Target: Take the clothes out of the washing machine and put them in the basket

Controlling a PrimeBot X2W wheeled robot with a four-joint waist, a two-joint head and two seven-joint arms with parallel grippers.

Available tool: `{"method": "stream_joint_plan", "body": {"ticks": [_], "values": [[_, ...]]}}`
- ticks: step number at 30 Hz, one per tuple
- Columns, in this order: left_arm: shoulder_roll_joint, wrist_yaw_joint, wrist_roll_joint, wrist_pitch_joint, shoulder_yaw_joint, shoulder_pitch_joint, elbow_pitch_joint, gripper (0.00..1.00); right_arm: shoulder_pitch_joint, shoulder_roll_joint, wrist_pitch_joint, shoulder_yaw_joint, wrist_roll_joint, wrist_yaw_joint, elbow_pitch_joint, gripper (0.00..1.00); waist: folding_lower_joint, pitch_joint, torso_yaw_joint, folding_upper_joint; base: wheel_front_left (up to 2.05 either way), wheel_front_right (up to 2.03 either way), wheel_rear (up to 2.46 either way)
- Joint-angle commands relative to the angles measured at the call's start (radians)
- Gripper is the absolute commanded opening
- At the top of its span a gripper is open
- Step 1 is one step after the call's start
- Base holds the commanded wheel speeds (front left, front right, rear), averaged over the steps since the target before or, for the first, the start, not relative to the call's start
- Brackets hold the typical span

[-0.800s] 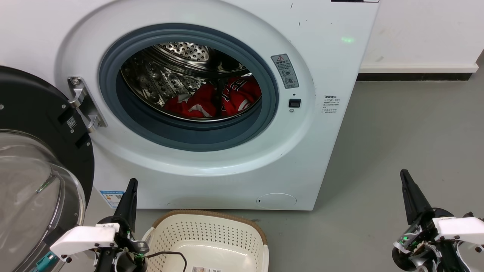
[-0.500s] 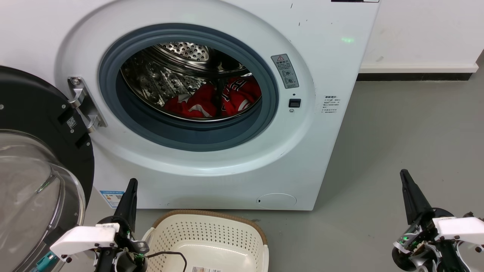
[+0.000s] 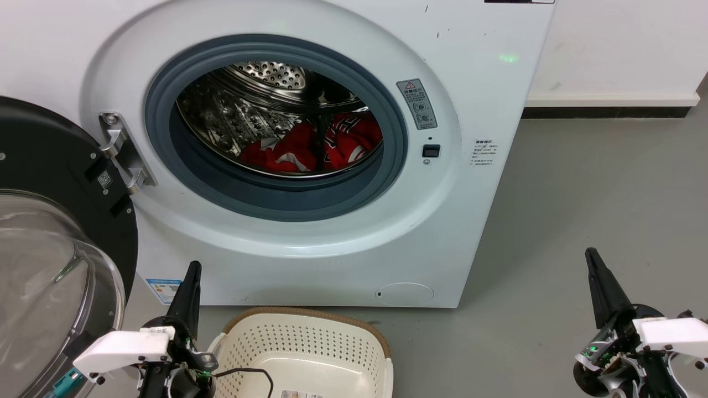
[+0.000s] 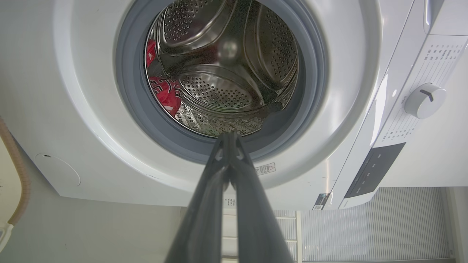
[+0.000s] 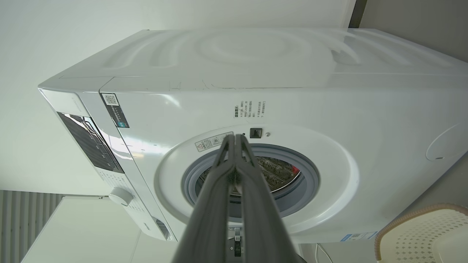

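Between the earlier pictures and this one nothing had moved, in the arms or in the scene. Nearest, the left claw (image 3: 192, 272) pointed up with its fingers pressed together on nothing, just left of the laundry basket (image 3: 310, 313). The right claw (image 3: 593, 258) stood the same way, tips together and empty, well apart over the bare floor (image 3: 581, 199). The basket sat on the floor just before the machine, and no red cloth showed in the part of it in view. The glass door (image 3: 50, 260) hung open at the left. Beyond it stood the washing machine (image 3: 481, 83), and the red jerseys (image 3: 296, 148) lay heaped low in the steel drum (image 3: 265, 74). By my judgement the unloading had not begun. The floor was smooth and grey, and a white wall (image 3: 614, 44) with a dark skirting strip (image 3: 603, 112) closed the room behind.
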Motion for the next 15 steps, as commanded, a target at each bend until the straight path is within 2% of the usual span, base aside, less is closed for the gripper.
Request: {"method": "stream_joint_plan", "body": {"ticks": [1,4,5,15], "values": [[-0.001,-0.001,-0.002,0.002,0.002,-0.006,-0.001,0.00,-0.012,0.004,0.001,0.001,-0.004,0.000,0.001,0.00,0.0000,0.000,0.000,0.0000,0.00,0.00,0.00],[-0.001,-0.001,-0.002,0.002,0.002,-0.006,-0.001,0.00,-0.012,0.004,0.001,0.001,-0.004,0.000,0.001,0.00,0.0000,0.000,0.000,0.0000,0.00,0.00,0.00],[0.000,0.000,0.000,0.000,-0.001,0.001,0.003,1.00,0.002,0.000,0.000,0.000,0.000,0.000,0.002,1.00,0.0000,0.000,0.000,0.0000,0.00,0.00,0.00],[-0.002,0.000,0.022,-0.031,-0.006,0.039,0.014,1.00,0.036,0.001,-0.031,0.011,-0.014,0.000,0.013,1.00,0.0000,0.001,0.000,0.0000,0.00,0.00,0.00]]}}
